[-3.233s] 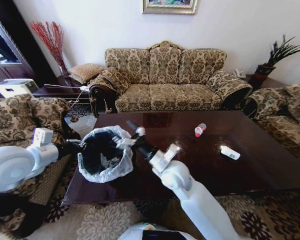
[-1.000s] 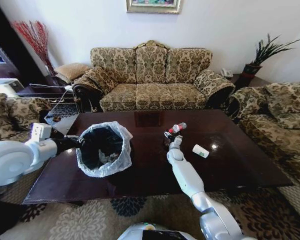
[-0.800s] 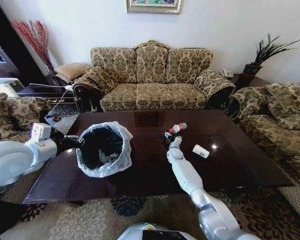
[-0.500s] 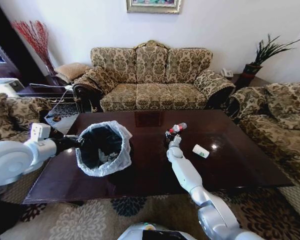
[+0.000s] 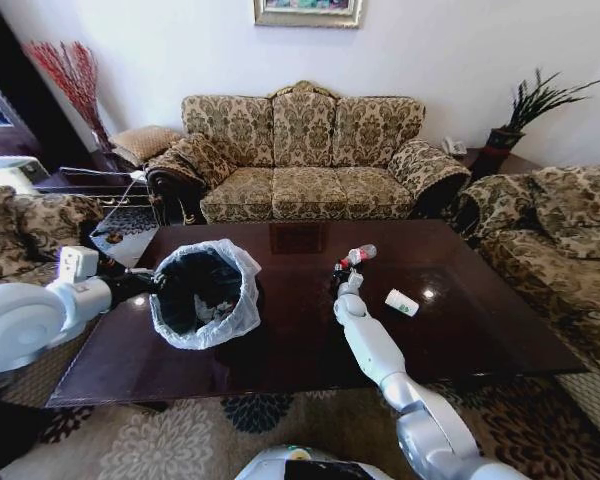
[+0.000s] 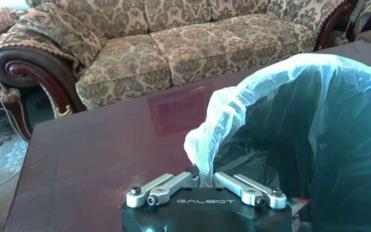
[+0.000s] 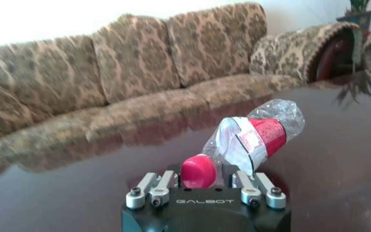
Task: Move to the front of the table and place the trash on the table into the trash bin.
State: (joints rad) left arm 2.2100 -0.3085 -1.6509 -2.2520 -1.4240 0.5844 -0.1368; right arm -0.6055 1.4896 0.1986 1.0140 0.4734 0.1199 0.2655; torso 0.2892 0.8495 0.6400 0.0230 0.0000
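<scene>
Right gripper [image 5: 338, 271] is clamping the crumpled clear plastic bottle with red cap [image 7: 253, 134] at mid-table on the glossy dark reddish-brown table [image 5: 460, 320]. Left gripper [image 6: 205, 181] is pinching the bag-lined round black trash bin [image 5: 202, 292] by its rim at the table's left. White-green carton [image 5: 401, 302] is lying right of the bottle.

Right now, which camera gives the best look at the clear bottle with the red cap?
The right wrist view: the bottle is seen close up, its red cap between the right gripper's fingers. In the head view it is a small shape on the table. The left wrist view faces the trash bin.
</scene>
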